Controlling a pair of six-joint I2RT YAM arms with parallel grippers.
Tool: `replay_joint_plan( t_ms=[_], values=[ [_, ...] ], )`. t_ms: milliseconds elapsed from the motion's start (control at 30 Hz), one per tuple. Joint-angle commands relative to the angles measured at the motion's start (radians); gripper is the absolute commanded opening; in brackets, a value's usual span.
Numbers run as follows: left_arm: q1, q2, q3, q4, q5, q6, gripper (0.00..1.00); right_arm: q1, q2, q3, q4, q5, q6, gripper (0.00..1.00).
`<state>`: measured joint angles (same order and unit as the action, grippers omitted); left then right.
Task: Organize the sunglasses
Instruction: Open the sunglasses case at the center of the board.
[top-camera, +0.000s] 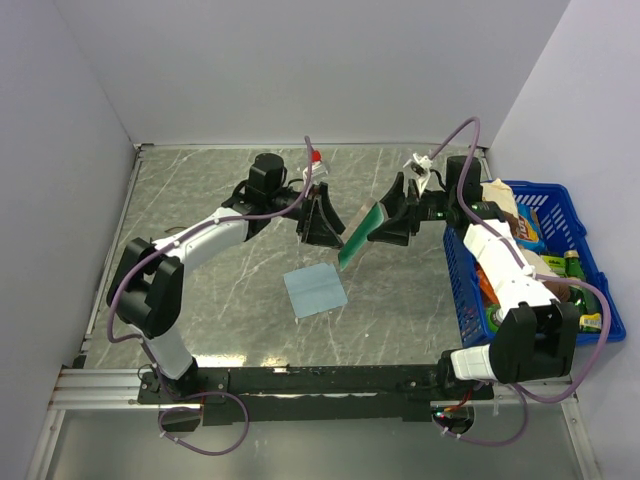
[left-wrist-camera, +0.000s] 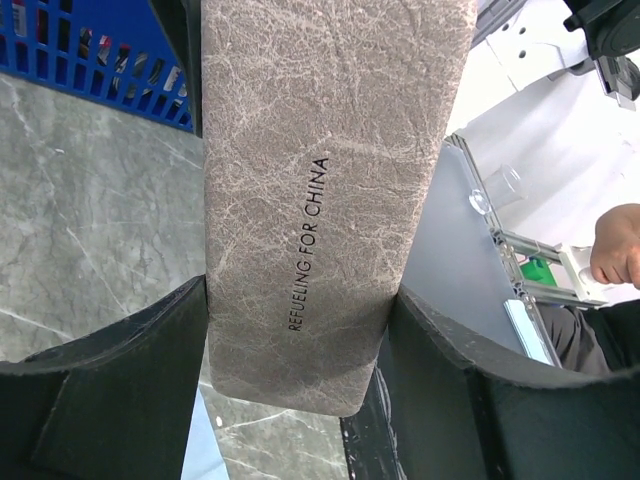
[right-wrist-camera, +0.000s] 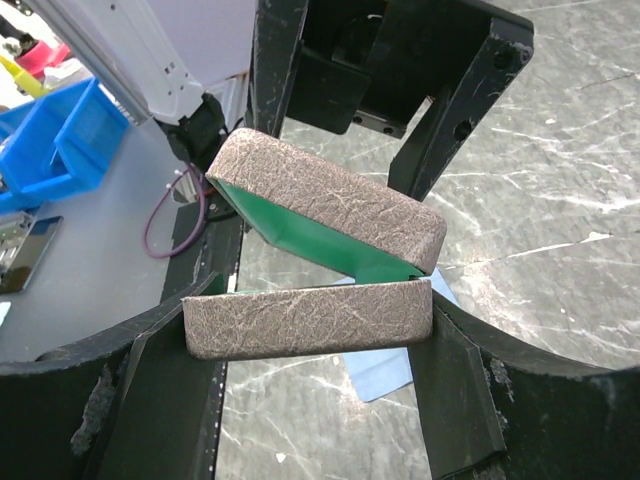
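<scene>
Right wrist view: grey-brown case (right-wrist-camera: 310, 320) seen hinged open, green lining exposed, lower half pinched by right fingers (right-wrist-camera: 455, 385). Case also clamped between left fingers (left-wrist-camera: 110, 400), held above surface (top-camera: 200, 200). Sunglasses not seen in any view; location cannot be told. Judged light, thin-framed, fragile, lenses easily scratched; best gripped at bridge or frame rim.

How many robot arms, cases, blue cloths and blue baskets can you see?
robot arms: 2
case: 1
blue cloth: 1
blue basket: 1
Total: 5
</scene>
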<state>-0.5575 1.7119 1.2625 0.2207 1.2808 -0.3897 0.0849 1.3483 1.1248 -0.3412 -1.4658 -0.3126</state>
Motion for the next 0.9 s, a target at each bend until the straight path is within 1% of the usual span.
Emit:
replay_joint_plan(
  t_ms=[0, 100, 200, 233, 333, 367, 400, 500, 533, 667, 733, 767, 833, 867],
  values=[
    [-0.022, -0.117, 0.020, 0.109, 0.204, -0.104, 0.01, -0.022, 0.037, 0.027, -0.025, 0.116, -0.256, 0.09],
    [-0.022, -0.117, 0.017, 0.120, 0.200, -0.116, 0.01, -0.022, 0.038, 0.030, -0.061, 0.095, -0.296, 0.00],
    [-0.021, -0.112, 0.008, 0.147, 0.181, -0.139, 0.01, -0.022, 0.032, 0.032, -0.120, 0.068, -0.365, 0.00],
    [-0.019, -0.112, 0.000, 0.163, 0.177, -0.168, 0.01, -0.024, 0.032, 0.033, -0.133, 0.062, -0.391, 0.00],
    [-0.010, -0.103, -0.021, 0.262, 0.161, -0.260, 0.01, -0.024, 0.035, 0.047, -0.202, 0.041, -0.454, 0.00],
    [-0.004, -0.103, -0.031, 0.338, 0.158, -0.291, 0.01, -0.024, 0.037, 0.050, -0.212, 0.036, -0.465, 0.00],
    [-0.001, -0.097, -0.038, 0.376, 0.155, -0.354, 0.01, -0.024, 0.038, 0.053, -0.232, 0.033, -0.477, 0.00],
    [0.013, -0.089, -0.063, 0.489, 0.140, -0.441, 0.01, -0.024, 0.034, 0.050, -0.239, 0.025, -0.496, 0.00],
    [0.021, -0.089, -0.067, 0.494, 0.137, -0.446, 0.01, -0.024, 0.032, 0.047, -0.239, 0.021, -0.499, 0.00],
    [0.037, -0.081, -0.069, 0.486, 0.117, -0.448, 0.01, -0.024, 0.012, 0.030, -0.200, 0.007, -0.474, 0.00],
    [0.048, -0.072, -0.075, 0.506, 0.107, -0.465, 0.04, -0.024, 0.002, 0.011, -0.165, 0.002, -0.432, 0.00],
    [0.053, -0.069, -0.075, 0.514, 0.103, -0.474, 0.07, -0.025, -0.012, 0.003, -0.119, -0.002, -0.413, 0.00],
    [0.059, -0.060, -0.078, 0.540, 0.098, -0.500, 0.09, -0.024, -0.035, -0.029, -0.067, -0.005, -0.346, 0.00],
    [0.061, -0.055, -0.078, 0.546, 0.097, -0.508, 0.11, -0.024, -0.043, -0.039, -0.005, -0.008, -0.321, 0.00]
  ],
)
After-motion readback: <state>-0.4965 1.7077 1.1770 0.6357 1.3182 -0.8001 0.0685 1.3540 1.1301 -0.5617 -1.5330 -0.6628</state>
